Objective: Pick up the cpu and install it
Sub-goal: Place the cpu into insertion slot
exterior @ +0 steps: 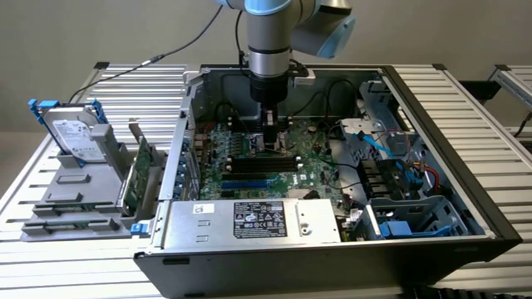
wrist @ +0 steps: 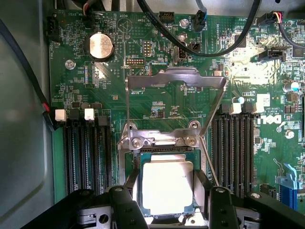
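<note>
Cpu (wrist: 167,187), small flat silvery-grey square, clamped in my tool (wrist: 167,194) at its 3 and 9 o'clock edges, over black-and-metal socket frame (wrist: 162,139).

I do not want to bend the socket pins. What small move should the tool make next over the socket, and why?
Probably a slow, straight descent, with no sideways shift. The cpu lies within the tool, squarely over the socket, and the load plate stands open, so nothing blocks it.
</note>
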`<action>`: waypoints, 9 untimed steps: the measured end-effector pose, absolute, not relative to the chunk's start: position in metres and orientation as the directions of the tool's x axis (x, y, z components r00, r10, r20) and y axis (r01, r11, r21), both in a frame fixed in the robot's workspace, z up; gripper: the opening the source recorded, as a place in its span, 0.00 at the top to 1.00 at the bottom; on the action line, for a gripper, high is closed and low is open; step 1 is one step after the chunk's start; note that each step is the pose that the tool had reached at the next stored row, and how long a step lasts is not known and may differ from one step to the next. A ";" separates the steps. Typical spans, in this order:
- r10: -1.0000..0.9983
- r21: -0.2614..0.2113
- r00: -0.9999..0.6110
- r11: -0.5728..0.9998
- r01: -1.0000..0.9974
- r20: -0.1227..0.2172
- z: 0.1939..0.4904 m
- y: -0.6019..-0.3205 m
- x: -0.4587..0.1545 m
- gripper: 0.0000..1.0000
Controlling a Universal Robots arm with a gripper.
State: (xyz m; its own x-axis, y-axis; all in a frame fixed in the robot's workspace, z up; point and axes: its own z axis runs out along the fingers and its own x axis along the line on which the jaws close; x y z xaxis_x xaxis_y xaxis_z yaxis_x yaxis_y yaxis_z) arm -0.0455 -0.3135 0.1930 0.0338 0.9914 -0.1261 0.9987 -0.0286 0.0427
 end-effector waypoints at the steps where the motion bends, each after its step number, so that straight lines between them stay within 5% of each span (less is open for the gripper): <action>1: 0.991 0.043 0.033 -0.028 0.999 -0.126 0.193 -0.313 -0.045 0.45; 9: 0.992 0.049 0.026 -0.020 0.999 -0.126 0.193 -0.312 -0.045 0.45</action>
